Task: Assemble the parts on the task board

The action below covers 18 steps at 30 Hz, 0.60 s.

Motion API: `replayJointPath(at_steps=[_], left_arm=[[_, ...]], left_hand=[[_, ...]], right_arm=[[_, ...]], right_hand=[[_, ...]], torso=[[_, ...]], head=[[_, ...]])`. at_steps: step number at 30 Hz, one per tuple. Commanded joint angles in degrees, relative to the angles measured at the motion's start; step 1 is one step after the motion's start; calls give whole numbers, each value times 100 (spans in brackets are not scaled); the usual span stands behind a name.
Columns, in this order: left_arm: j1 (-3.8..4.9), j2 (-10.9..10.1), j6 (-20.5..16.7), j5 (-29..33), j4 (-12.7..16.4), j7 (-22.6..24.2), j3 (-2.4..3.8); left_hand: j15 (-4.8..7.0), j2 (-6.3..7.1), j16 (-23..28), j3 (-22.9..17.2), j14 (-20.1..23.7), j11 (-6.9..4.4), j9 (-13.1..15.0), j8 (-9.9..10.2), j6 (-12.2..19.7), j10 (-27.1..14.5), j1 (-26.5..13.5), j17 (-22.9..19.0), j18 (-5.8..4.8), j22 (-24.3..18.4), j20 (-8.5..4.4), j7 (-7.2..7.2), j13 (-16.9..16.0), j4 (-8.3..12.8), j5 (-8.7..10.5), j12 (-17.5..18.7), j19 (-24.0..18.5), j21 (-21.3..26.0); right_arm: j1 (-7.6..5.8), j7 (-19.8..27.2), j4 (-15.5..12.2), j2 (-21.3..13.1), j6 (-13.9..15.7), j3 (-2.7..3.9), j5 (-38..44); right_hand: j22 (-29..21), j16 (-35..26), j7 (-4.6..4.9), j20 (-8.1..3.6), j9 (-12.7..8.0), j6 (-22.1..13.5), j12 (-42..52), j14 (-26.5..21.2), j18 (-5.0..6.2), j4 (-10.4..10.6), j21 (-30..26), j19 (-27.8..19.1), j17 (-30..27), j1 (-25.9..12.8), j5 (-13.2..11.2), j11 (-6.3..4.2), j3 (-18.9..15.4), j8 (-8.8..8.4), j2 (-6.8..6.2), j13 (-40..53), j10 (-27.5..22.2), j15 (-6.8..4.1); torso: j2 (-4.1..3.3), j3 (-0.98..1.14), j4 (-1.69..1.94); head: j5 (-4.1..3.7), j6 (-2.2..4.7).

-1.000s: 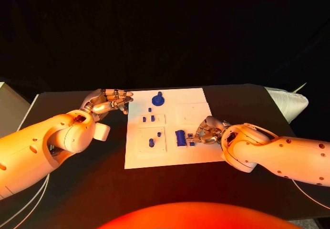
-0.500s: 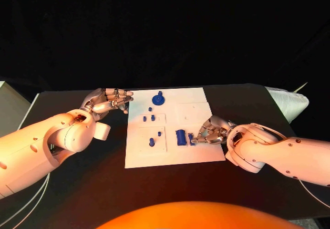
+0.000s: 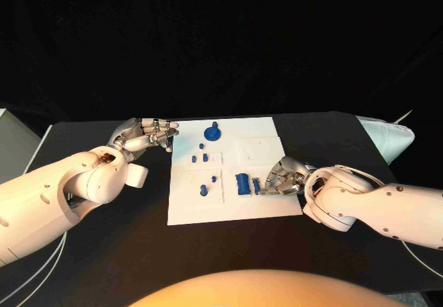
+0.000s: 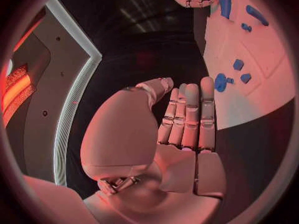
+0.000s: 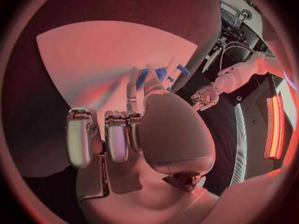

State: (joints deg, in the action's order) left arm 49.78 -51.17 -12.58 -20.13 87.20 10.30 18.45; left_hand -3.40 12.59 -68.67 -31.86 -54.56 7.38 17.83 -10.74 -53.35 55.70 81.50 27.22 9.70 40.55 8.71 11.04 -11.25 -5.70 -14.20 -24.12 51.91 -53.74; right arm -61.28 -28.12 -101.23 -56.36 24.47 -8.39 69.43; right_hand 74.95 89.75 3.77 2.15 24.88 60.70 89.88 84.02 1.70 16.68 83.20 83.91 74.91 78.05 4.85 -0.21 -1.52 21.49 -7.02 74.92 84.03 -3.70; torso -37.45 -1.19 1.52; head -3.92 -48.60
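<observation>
We see the white board (image 3: 226, 167) lying mid-surface, its blue pieces spread along its middle. Our right hand (image 3: 281, 176) hovers at the board's right edge, fingers curled beside the tall blue block (image 3: 242, 183); whether it grips anything, we cannot tell. The block lies just left of that hand, long axis running toward us. Our left hand (image 3: 143, 135) hovers at the far left corner, fingers straight and empty.

table: black (image 3: 120, 243); dark top | behind: black backdrop (image 3: 221, 51) | far-right corner: white cloth-like object (image 3: 388, 137) | far-left edge: pale cabinet (image 3: 11, 144)
</observation>
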Motion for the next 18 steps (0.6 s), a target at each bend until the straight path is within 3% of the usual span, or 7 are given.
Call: replayJointPath(at_steps=[1,11,18], left_arm=[[-1,6,85,29,10,39,4],[-1,5,88,29,11,38,4],[-1,-1,86,29,15,36,4]], left_hand=[[12,-68,12,1,23,-12,-5,-38,-8,-34,-11,-5,89,-5,1,-10,5,-44,-8,-25,52,19],[13,-73,11,-2,23,-13,-7,-42,-8,-37,-7,-6,89,-10,0,-10,6,-51,-8,-28,56,26],[13,-73,11,-2,23,-13,-7,-42,-8,-37,-7,-6,89,-10,0,-10,6,-51,-8,-28,56,26]], right_arm=[[8,-67,31,35,-58,1,135],[27,-134,176,195,-8,1,148],[32,-194,297,269,-199,2,142]], right_hand=[[1183,25,12,-30,-8,-6,12,598,-29,-1,22,453,1509,48,10,-16,38,2,30,1508,597,-39],[1190,25,15,-30,-24,4,12,598,-31,10,31,456,1509,-33,58,-14,78,-6,114,1508,597,-38],[1187,25,1,-33,-39,-1,12,598,-29,-27,21,455,1509,96,147,-26,139,-17,78,1508,597,-46]], torso=[[-3,-2,2],[0,-1,2],[-1,-5,6]], head=[[-2,-6],[2,-10],[5,-24]])
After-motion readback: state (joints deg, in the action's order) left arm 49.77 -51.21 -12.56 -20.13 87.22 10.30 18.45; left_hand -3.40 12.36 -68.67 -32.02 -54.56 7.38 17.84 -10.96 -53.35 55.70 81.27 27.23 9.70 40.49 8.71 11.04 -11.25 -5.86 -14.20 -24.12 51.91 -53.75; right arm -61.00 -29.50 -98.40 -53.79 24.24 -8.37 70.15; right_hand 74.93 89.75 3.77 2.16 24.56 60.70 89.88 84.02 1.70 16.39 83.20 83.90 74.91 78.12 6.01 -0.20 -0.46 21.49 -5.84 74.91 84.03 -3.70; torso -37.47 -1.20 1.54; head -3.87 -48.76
